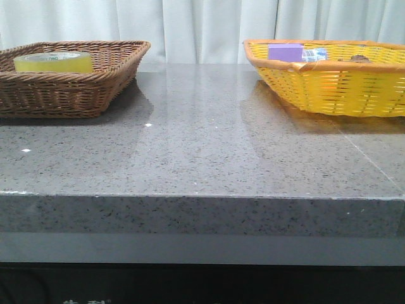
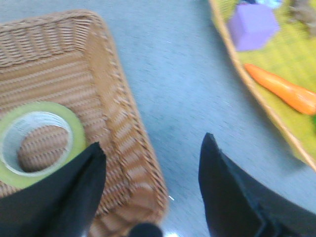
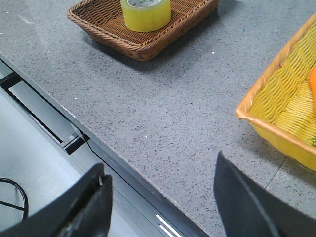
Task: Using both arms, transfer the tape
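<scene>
Inside one brown wicker basket (image 1: 69, 85) lies one translucent yellow tape roll (image 1: 53, 62). Opposite, one yellow woven basket (image 1: 335, 85) holds a purple box (image 1: 285, 52). Both black grippers, left (image 2: 150, 185) and right (image 3: 160, 197), hang released

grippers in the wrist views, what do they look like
Both are plain matte black. The left gripper has two broad, wedge-shaped fingers tapering to blunt tips, with no markings visible. The right gripper looks the same, though one finger shows light scuffing along its edge. No arm links show.
</scene>
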